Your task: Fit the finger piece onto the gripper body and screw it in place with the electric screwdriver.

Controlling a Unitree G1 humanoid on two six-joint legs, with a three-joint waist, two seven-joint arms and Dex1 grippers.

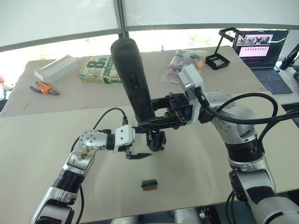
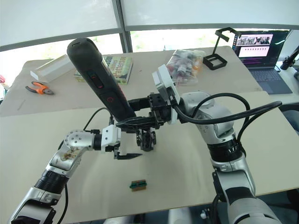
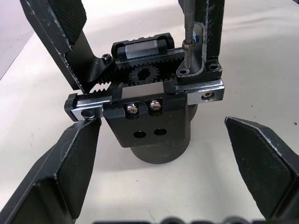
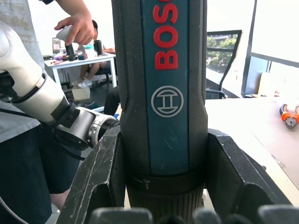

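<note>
The right claw (image 1: 156,122) grips the electric screwdriver (image 1: 132,79) upright, with its bit on the gripper body (image 3: 156,116) standing on the tabletop (image 1: 196,163). The left claw (image 1: 138,154) is wide open, empty, just beside the body.

I'm seeing the electric screwdriver (image 4: 161,93) showing black with a blue panel, red lettering and a silver ring logo. The gripper body (image 3: 149,112) is looking black with silver screws. Orange-handled pliers (image 1: 43,88) are glowing against the beige table (image 1: 37,140).
</note>
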